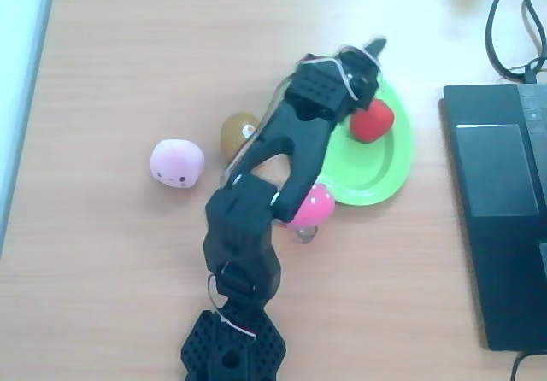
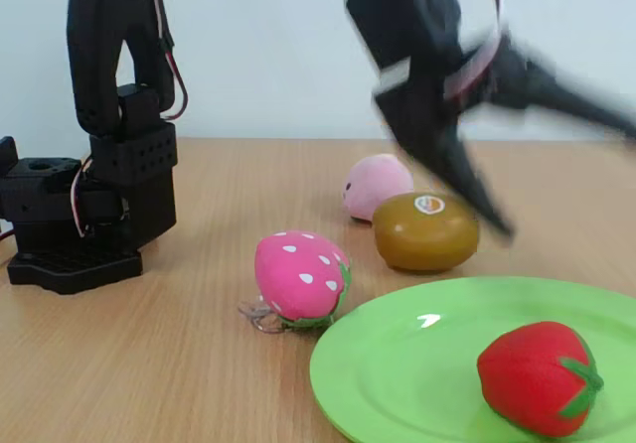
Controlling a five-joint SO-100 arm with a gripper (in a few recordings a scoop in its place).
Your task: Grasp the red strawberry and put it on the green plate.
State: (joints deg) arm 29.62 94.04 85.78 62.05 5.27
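The red strawberry (image 2: pixel 539 377) lies on the green plate (image 2: pixel 397 373), near its rim on the side toward the laptop (image 1: pixel 500 202), so I judge the placing done. My pincer (image 2: pixel 517 135) hangs above the plate with its fingers spread and nothing between them, blurred in the fixed view, which reads as letting go. The pink dotted toy (image 2: pixel 300 277) touches the plate's near rim; the brown kiwi (image 2: pixel 425 230) and pale pink round toy (image 2: pixel 376 185) sit beyond it. The surface is a light wooden table (image 1: pixel 128 73), with a plain pale wall behind.
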